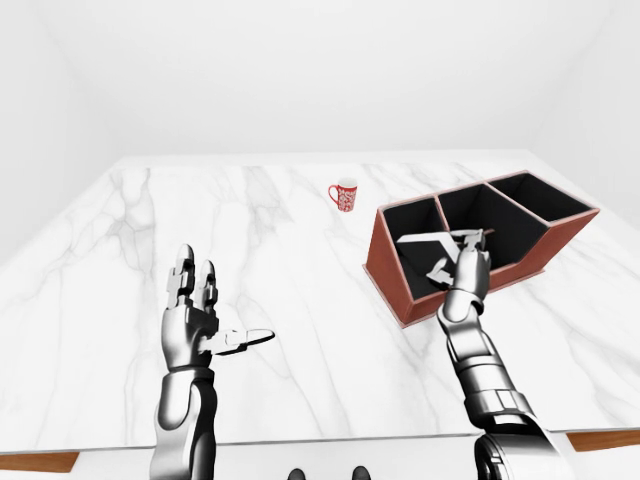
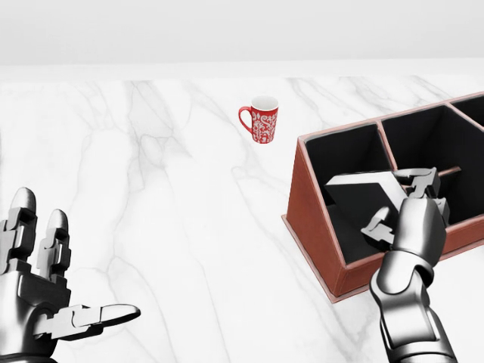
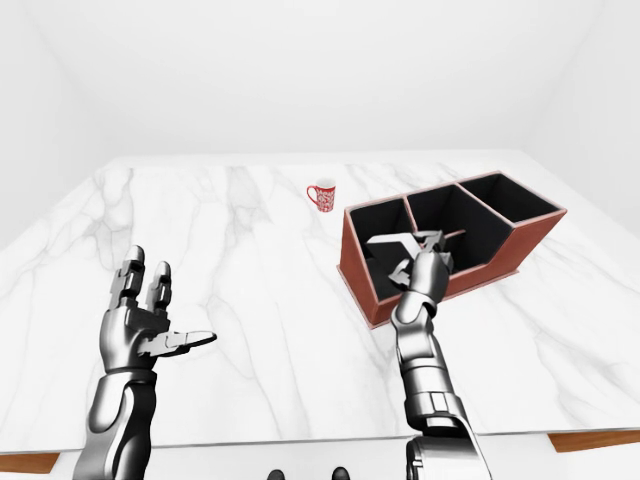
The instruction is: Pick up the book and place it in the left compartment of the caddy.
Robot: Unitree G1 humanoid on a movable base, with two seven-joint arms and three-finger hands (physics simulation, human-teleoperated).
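in the caddy's (image 2: 310,204) left compartment, book (image 2: 361,187) under right hand (image 2: 414,221)

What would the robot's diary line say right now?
right hand: holding book over caddy left compartment | left hand: open, empty | mug: upright

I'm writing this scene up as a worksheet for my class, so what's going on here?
A simulated humanoid is putting a book into a reddish-brown caddy on a marble table. Its right hand holds the tilted book over the caddy's left compartment, partly inside it. Whether the fingers are clamped is unclear. The left hand hovers open and empty over the table. A red mug stands apart.
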